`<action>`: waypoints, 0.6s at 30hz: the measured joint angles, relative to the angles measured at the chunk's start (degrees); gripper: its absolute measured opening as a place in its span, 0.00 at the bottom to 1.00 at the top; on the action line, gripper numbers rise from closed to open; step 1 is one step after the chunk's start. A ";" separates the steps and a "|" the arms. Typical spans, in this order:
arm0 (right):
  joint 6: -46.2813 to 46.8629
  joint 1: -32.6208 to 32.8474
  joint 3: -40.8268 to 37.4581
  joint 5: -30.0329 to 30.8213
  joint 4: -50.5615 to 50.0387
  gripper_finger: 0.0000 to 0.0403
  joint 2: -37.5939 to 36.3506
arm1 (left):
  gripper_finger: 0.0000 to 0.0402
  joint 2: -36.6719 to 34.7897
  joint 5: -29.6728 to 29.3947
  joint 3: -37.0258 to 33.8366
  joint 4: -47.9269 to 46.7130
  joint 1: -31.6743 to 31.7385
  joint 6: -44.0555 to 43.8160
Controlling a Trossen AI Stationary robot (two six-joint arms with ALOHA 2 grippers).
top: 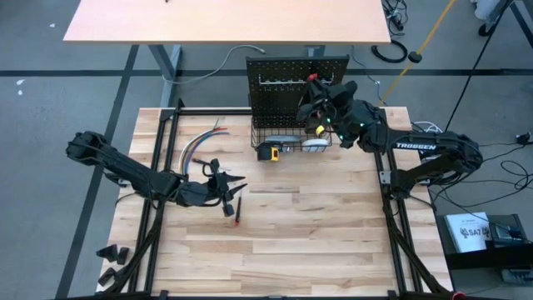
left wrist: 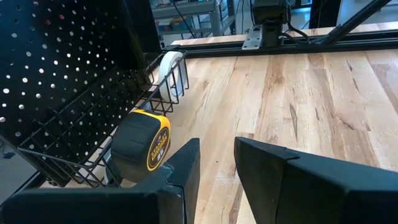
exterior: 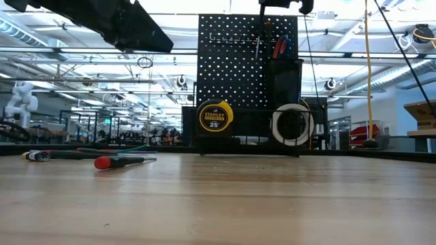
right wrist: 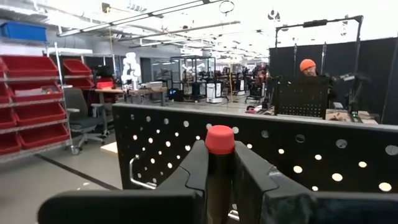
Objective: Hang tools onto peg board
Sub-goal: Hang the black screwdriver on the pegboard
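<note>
Right gripper point(right wrist: 217, 171) pinches a red-capped black-handled tool point(right wrist: 219, 140) at the black holey peg board's point(top: 283, 83) top edge; wrist and high views show this. Left gripper point(left wrist: 216, 168) open, empty, near the yellow tape measure point(left wrist: 144, 144).

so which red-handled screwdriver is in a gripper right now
The red-capped screwdriver at the black peg board, clamped by the right gripper; the other red-handled screwdriver lies on the table.

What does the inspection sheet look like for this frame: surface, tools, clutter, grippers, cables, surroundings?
Surface: tan wooden tabletop.
Job's things: upright black perforated peg board; yellow tape measure on the outside front of its black wire basket; red-and-black screwdriver lying on the tabletop.
Clutter: bundle of coloured wires.
Grippers: right gripper shut on a red-capped tool at the peg board; left gripper open, holding nothing.
Cables: loose leads on the floor.
Surroundings: red storage bins; a person in an orange cap.
</note>
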 joint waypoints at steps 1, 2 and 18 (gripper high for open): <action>0.60 -0.12 0.00 0.00 0.19 0.08 0.20 | 0.27 0.00 0.00 0.00 0.00 0.00 0.00; 0.89 -0.33 0.00 0.00 0.37 0.08 0.43 | 0.27 0.00 0.00 0.00 0.00 0.00 0.00; -4.91 -1.14 7.06 3.50 -0.95 0.08 7.18 | 0.27 0.00 0.00 0.00 -0.88 0.02 0.04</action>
